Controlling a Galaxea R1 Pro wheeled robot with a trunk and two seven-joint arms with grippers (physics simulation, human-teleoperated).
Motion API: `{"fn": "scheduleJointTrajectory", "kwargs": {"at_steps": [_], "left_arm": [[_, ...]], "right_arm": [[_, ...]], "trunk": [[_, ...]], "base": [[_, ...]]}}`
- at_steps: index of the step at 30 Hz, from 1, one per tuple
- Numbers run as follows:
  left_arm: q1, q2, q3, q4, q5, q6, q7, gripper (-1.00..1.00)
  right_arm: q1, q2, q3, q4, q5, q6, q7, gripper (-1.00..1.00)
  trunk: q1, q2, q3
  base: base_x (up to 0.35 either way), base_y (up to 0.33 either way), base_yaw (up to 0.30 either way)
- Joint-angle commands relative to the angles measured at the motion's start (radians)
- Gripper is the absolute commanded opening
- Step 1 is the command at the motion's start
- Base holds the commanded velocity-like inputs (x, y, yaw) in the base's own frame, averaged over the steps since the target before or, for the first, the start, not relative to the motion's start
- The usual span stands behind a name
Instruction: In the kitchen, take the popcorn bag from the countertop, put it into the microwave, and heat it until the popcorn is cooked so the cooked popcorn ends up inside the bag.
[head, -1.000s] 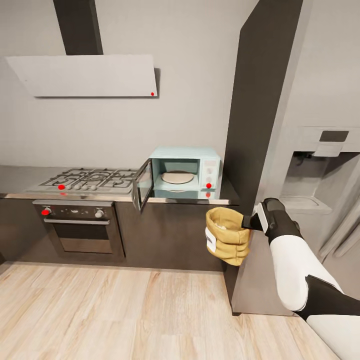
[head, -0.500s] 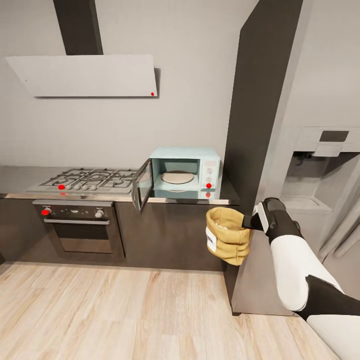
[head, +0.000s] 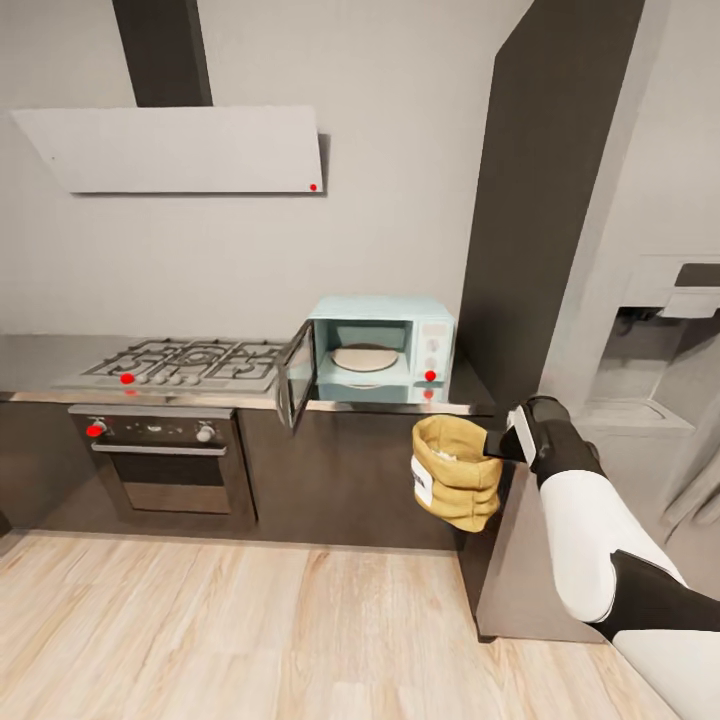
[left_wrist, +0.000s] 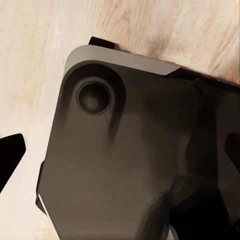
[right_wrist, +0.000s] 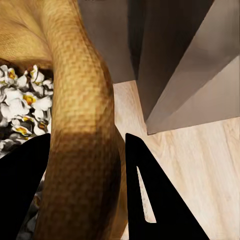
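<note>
My right hand (head: 492, 443) grips the popcorn bag (head: 455, 486) by its rolled rim; I judge it light, soft, crushable.

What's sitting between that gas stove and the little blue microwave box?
Between the gas hob and the microwave stands the microwave's open door, swung out over the countertop, seen in the head view.

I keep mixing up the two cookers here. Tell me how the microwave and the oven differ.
The microwave is mint-blue; the oven is steel and dark. The microwave stands on the countertop; the oven is built in below the hob. The microwave's door hangs open, showing a round plate inside; the oven's door is shut. Both have knobs and a red dot on the front.
</note>
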Motion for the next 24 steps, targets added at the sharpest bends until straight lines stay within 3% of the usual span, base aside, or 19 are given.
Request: {"fn": "scheduleJointTrajectory", "kwargs": {"at_steps": [1, 13, 16, 18, 22, 24], "left_arm": [[0.000, 0.000, 0.002, -0.003, 0.005, 0.006, 0.003, 1.00], [0.000, 0.000, 0.002, -0.004, 0.005, 0.006, 0.003, 1.00], [0.000, 0.000, 0.002, -0.003, 0.005, 0.006, 0.003, 1.00], [0.000, 0.000, 0.002, -0.003, 0.005, 0.006, 0.003, 1.00], [0.000, 0.000, 0.002, -0.003, 0.005, 0.006, 0.003, 1.00], [0.000, 0.000, 0.002, -0.003, 0.005, 0.006, 0.003, 1.00]], "right_arm": [[-0.001, 0.001, -0.003, -0.001, 0.000, 0.003, -0.001, -1.00], [-0.001, 0.006, -0.003, -0.011, 0.001, 0.003, -0.005, -1.00], [-0.001, 0.017, -0.003, -0.013, 0.004, 0.003, -0.009, -1.00], [-0.001, 0.035, -0.003, -0.015, 0.006, 0.003, -0.014, -1.00], [-0.001, 0.113, -0.004, -0.065, 0.008, 0.003, -0.079, -1.00], [-0.001, 0.127, -0.006, -0.083, 0.006, 0.003, -0.094, -1.00]], "trunk": [[0.000, -0.001, -0.001], [0.000, -0.001, -0.001], [0.000, -0.001, -0.001], [0.000, -0.001, -0.001], [0.000, -0.001, -0.001], [0.000, -0.001, -0.001]], "base": [[0.196, 0.260, 0.000], [0.208, 0.262, 0.000], [0.221, 0.258, 0.000], [0.222, 0.249, 0.000], [0.222, 0.245, 0.000], [0.223, 0.230, 0.000]]}}
